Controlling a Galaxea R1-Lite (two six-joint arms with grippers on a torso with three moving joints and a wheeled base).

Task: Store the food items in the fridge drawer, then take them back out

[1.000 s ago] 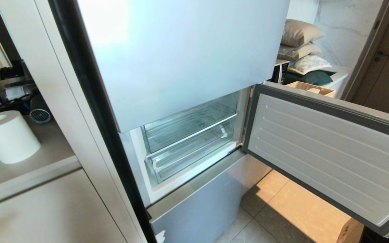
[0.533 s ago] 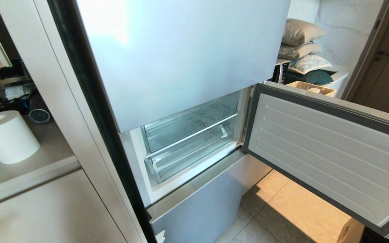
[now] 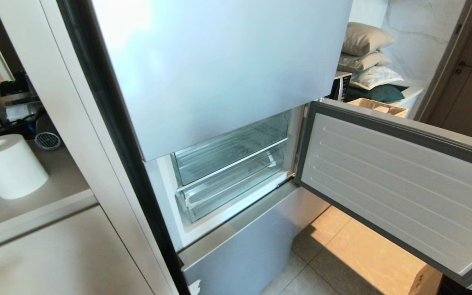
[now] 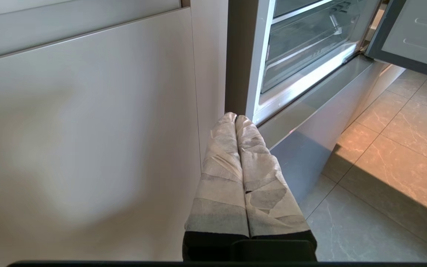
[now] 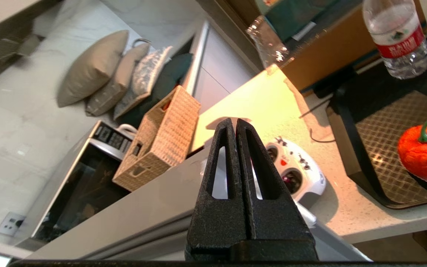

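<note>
- Left gripper (image 4: 235, 118): fingers pressed together, empty, low by the fridge's base.
- Fridge drawer (image 3: 236, 186): pushed in, door open.
- Right gripper (image 5: 234, 124): jaws pressed together, empty; spread them before reaching the pumpkin-shaped piece (image 5: 426, 155) on its tray (image 5: 376, 163).

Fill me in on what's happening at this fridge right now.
Nothing is being handled yet. The fridge door stands open, showing the clear fridge drawer pushed in with nothing visible in it. The right hand, shut and empty, is out over a counter where a red pumpkin-shaped piece sits on a plate on a dark tray. The left hand hangs shut, low beside the fridge.
</note>
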